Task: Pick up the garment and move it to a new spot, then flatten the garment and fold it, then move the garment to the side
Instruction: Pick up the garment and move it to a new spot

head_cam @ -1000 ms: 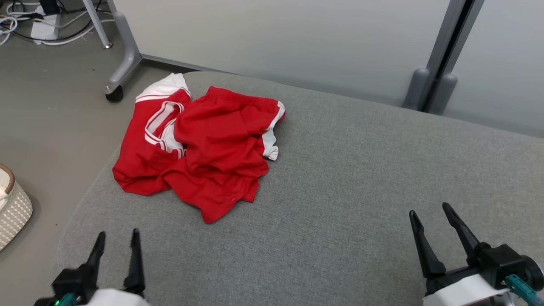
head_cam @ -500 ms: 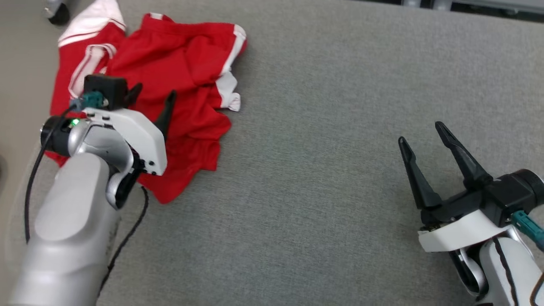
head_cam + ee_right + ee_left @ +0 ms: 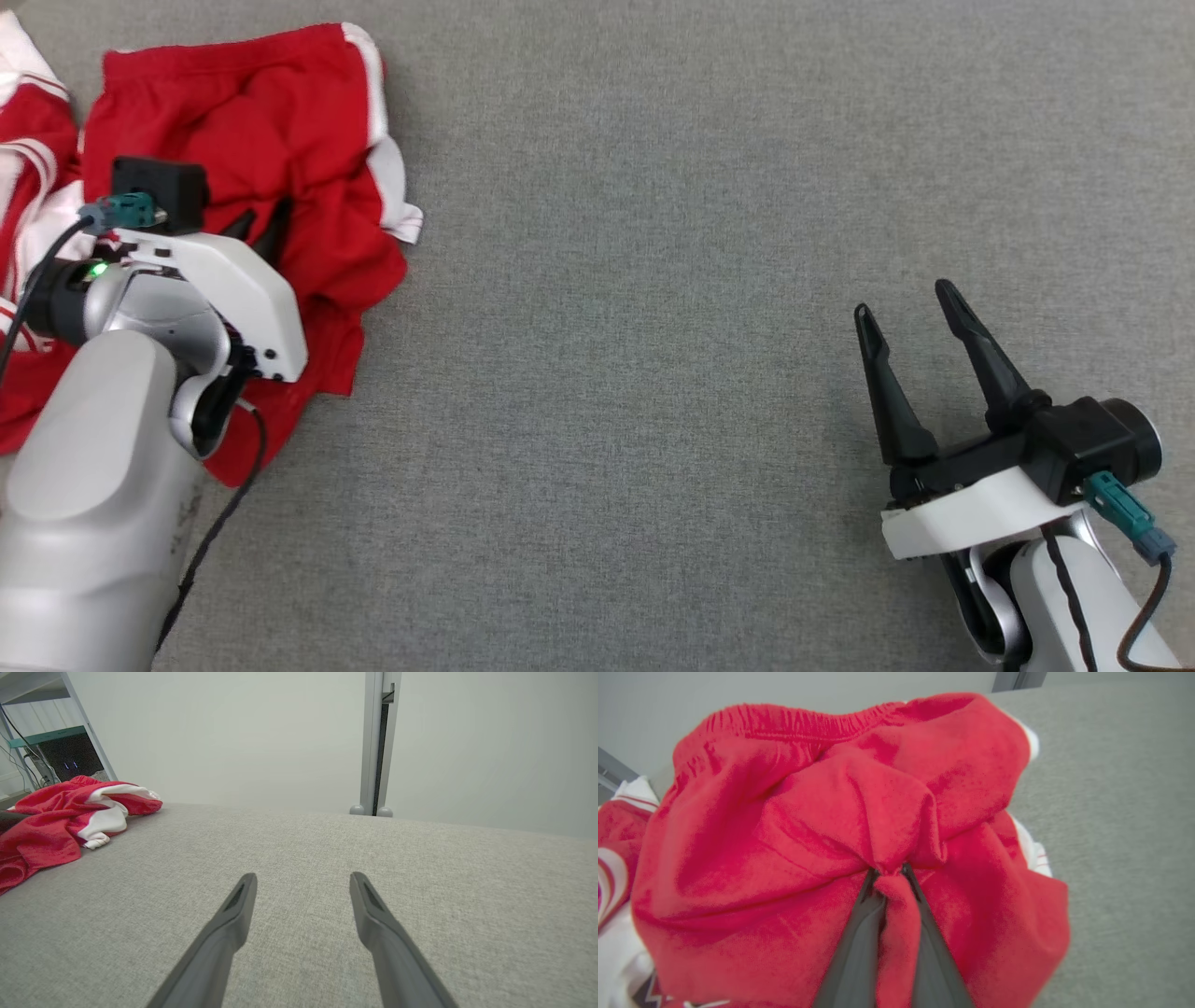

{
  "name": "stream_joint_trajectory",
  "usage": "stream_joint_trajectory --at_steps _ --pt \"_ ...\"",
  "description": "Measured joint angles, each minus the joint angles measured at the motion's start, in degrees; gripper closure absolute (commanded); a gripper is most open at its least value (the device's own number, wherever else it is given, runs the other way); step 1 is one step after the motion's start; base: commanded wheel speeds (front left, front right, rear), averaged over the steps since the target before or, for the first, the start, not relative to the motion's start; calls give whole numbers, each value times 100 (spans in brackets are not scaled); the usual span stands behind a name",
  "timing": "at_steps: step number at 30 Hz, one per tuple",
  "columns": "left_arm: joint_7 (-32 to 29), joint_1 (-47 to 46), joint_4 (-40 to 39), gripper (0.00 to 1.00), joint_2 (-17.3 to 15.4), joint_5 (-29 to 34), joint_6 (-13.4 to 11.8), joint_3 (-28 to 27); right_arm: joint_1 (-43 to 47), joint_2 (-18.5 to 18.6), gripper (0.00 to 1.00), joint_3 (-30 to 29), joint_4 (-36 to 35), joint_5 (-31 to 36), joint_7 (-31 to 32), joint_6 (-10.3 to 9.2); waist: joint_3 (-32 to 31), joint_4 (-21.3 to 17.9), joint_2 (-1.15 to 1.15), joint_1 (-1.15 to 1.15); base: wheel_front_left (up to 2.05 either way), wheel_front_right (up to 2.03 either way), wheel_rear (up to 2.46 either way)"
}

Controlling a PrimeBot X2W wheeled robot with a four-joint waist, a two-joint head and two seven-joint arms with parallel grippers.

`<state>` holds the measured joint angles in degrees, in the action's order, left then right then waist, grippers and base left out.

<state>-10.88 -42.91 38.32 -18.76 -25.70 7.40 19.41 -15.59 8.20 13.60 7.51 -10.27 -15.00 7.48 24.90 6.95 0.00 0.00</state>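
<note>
The left gripper (image 3: 887,872) pinches a raised fold of the red garment (image 3: 784,826). Its two dark fingers are pressed nearly together, with cloth bunched between them and just beyond the tips. To do this pick-up well, the lift should probably go straight up and slowly, so the thin fold does not slip free. A slow lift should also avoid dragging along the second red and white piece (image 3: 33,131), which lies against the garment left of the fingers. The garment looks like crumpled shorts in soft red fabric, with a gathered elastic waistband beyond the fingertips and white side panels. It rests on the grey padded surface (image 3: 653,280). The right gripper (image 3: 904,299) hovers well apart, fingers spread wide and holding nothing.
</note>
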Motion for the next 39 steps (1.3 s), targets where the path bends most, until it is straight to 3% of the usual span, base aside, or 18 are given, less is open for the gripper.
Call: stream_joint_trajectory --at_steps 5,11,15,19,26,31,37,38,39 --pt "166 460 -1299 100 216 -527 2 270 308 -82 0 -140 35 4 0 0 -408 -39 0 0 0 0 0" --pt "-197 1141 -3164 100 433 -925 -53 567 644 -194 0 -209 37 23 0 0 -968 -194 0 1 0 0 0" --pt "-525 1577 -4020 100 659 -1082 -144 899 776 -238 0 -219 22 30 0 0 -1204 -513 0 0 0 0 0" --pt "-761 1862 -4396 100 1018 -1294 -142 1413 824 -276 0 -263 2 31 0 0 -1319 -918 0 0 0 0 0" --pt "-576 1689 -3932 100 1545 -1471 -146 2078 923 -400 0 -411 9 -5 0 0 -1277 -1601 0 0 0 0 0" --pt "-322 1504 -2564 100 1534 -1262 -501 2015 1030 -480 0 -443 44 -38 0 0 -1155 -1959 0 0 0 0 0" --pt "151 1469 -921 100 1449 -880 -312 2360 1145 -513 0 -554 94 -51 0 0 -1087 -2063 0 0 0 0 0" --pt "294 1443 -767 93 1471 -860 -268 2401 1150 -513 0 -543 108 -46 0 0 -1108 -2053 0 0 0 0 0" --pt "477 1432 -661 55 1503 -858 -258 2410 1151 -522 0 -546 120 -41 0 0 -1129 -2038 0 0 0 0 0"
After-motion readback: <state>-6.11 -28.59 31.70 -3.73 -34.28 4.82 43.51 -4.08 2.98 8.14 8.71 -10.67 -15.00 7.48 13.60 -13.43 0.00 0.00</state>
